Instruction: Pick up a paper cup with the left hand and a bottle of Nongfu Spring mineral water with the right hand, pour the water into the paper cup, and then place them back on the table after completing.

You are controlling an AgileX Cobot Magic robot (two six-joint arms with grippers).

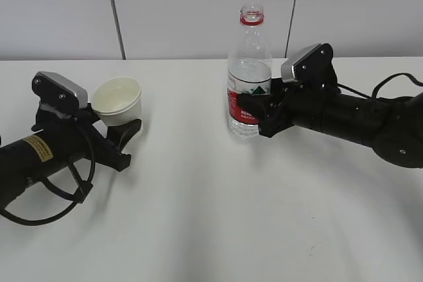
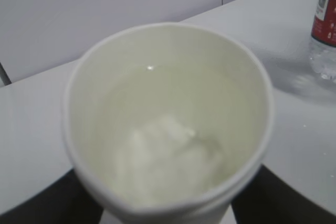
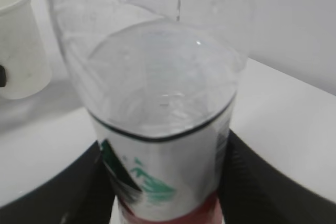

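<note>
Above the bench (image 1: 211, 229), the paper cup (image 1: 117, 100) sits in the left hand (image 1: 122, 133), well left of the bottle (image 1: 249, 77) in the right hand (image 1: 261, 115).

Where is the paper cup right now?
In the exterior view the paper cup is at the left, just above the table, between the left hand's fingers.

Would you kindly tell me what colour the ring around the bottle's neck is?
Red: the ring sits just under the bottle's uncapped mouth, clearest in the exterior view.
</note>
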